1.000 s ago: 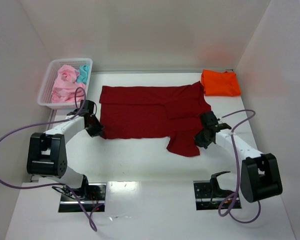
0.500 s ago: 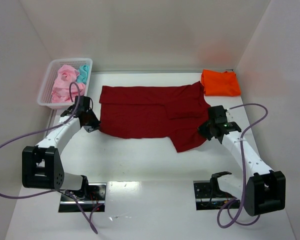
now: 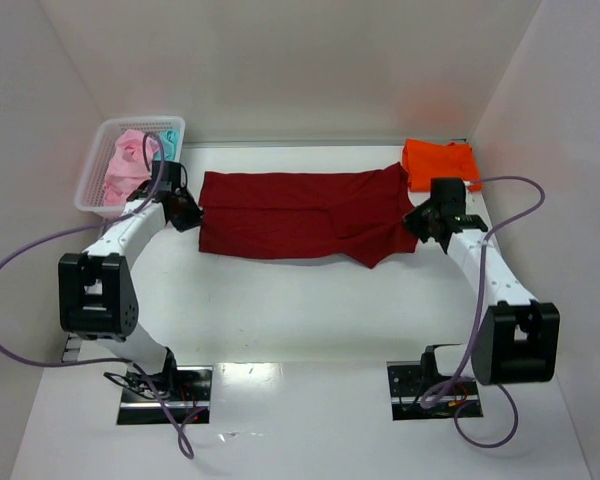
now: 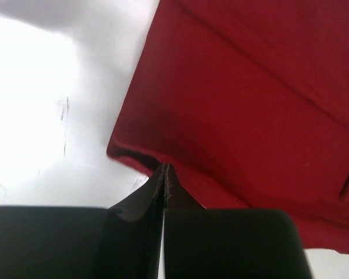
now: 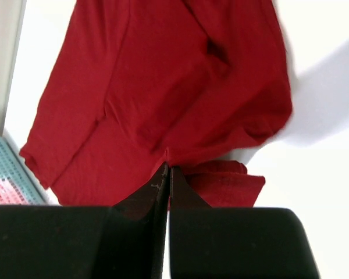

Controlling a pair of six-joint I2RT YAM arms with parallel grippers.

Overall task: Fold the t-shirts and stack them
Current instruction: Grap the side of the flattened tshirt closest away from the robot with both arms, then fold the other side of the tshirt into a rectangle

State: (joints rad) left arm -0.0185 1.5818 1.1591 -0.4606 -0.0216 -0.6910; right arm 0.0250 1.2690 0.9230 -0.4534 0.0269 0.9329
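Observation:
The large dark red t-shirt (image 3: 300,215) lies spread across the middle of the table, its near edge lifted and drawn toward the back. My left gripper (image 3: 195,212) is shut on its left hem corner, and the left wrist view shows the gripper (image 4: 164,168) pinching the red cloth (image 4: 244,99). At the shirt's right side my right gripper (image 3: 414,224) is shut on the cloth. The right wrist view shows that gripper (image 5: 167,168) holding a bunched fold of the shirt (image 5: 163,87). A folded bright orange t-shirt (image 3: 442,165) lies at the back right.
A white mesh basket (image 3: 140,121) stands at the back left, holding pale pink shirts (image 3: 123,165) and a teal one (image 3: 168,138). White walls close in the left, right and back. My left arm's purple cable loops over the basket.
Both grippers have moved away from the arm bases toward the back, carrying the red shirt's near edge with them. The shirt now covers a narrower strip.

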